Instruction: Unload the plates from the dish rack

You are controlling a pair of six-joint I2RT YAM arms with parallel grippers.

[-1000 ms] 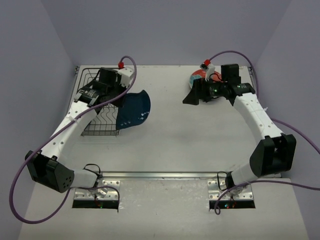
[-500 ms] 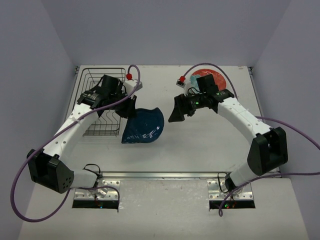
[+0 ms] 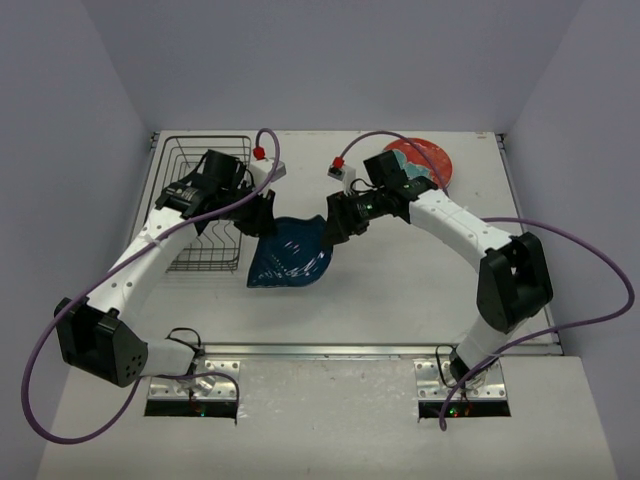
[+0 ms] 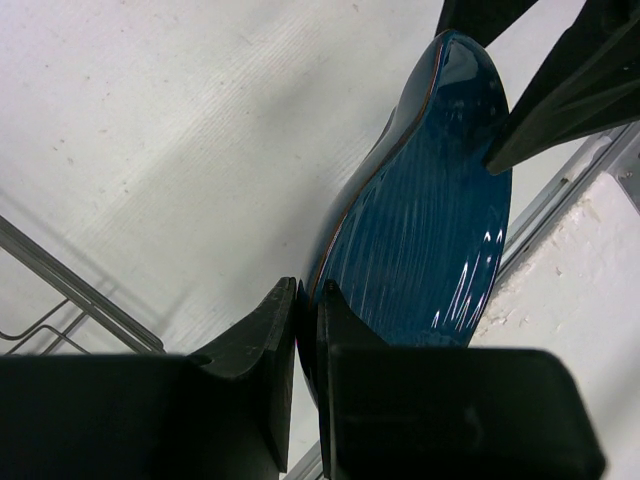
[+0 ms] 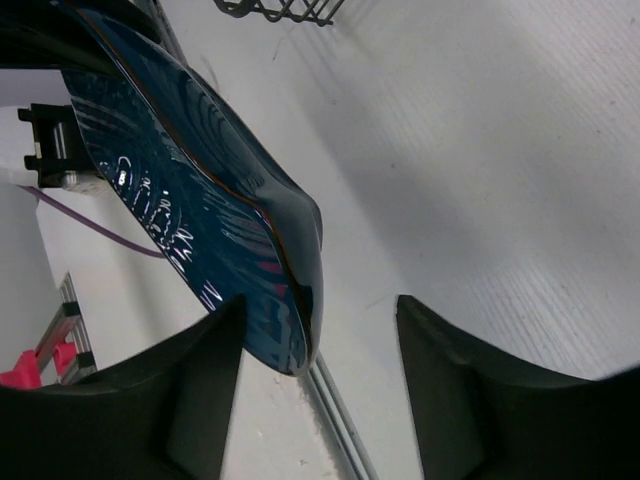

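Observation:
A dark blue wavy-edged plate (image 3: 290, 255) hangs tilted above the middle of the table. My left gripper (image 3: 262, 222) is shut on its left rim; in the left wrist view the gripper (image 4: 305, 290) pinches the edge of the plate (image 4: 430, 220). My right gripper (image 3: 333, 225) is at the opposite rim. In the right wrist view that gripper (image 5: 320, 305) is open, its jaws on either side of the plate (image 5: 180, 190) edge, with a gap on the right. A red patterned plate (image 3: 425, 160) lies flat at the back right. The dish rack (image 3: 190, 175) stands at the back left.
Purple cables loop off both wrists over the table. A metal rail (image 3: 330, 350) runs along the near table edge in front of the arm bases. Grey walls close in the table on three sides. A corner of the rack (image 5: 280, 8) shows in the right wrist view.
My left gripper carried the blue plate from beside the rack toward the table's middle. My right arm swung left from the red plate to the blue plate's rim, its jaws narrowing.

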